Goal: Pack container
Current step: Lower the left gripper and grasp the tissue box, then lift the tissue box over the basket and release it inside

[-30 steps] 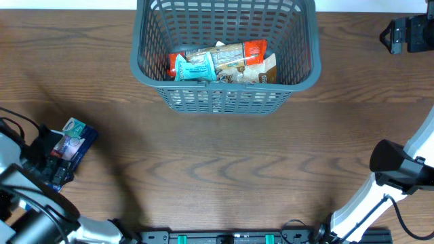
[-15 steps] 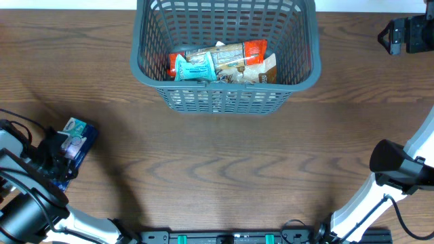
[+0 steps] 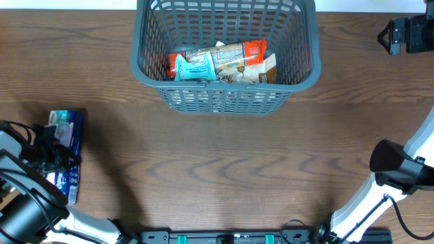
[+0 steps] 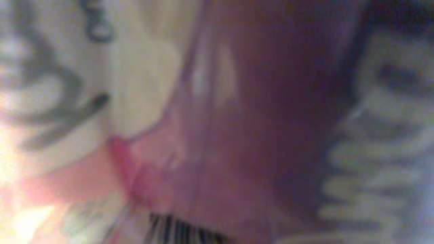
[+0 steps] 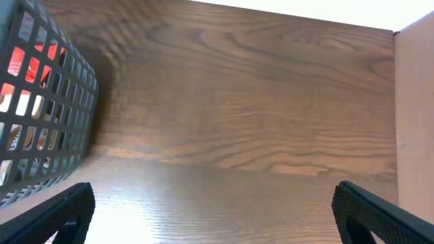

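Observation:
The container [image 3: 224, 98], a slate-grey lattice basket, stands at the table's far middle with several snack packs [image 3: 220, 61] inside. A blue snack pack [image 3: 68, 146] lies lengthwise at the left edge. My left gripper [image 3: 49, 152] is closed across its middle. In the left wrist view the pack [image 4: 271, 102] fills the frame as a purple and white blur, hiding the fingers. My right gripper [image 3: 390, 35] hovers at the far right, beside the container [image 5: 41, 115], open wide with nothing between its fingers [image 5: 54, 217].
Bare brown wood spreads between the container and the near edge. The right arm's white base [image 3: 380, 190] rises at the near right. A pale wall panel [image 5: 413, 122] borders the table on the right.
My left gripper has closed on the blue pack. The pack has swung from a slant to lie straight along the left edge. The right arm has not moved.

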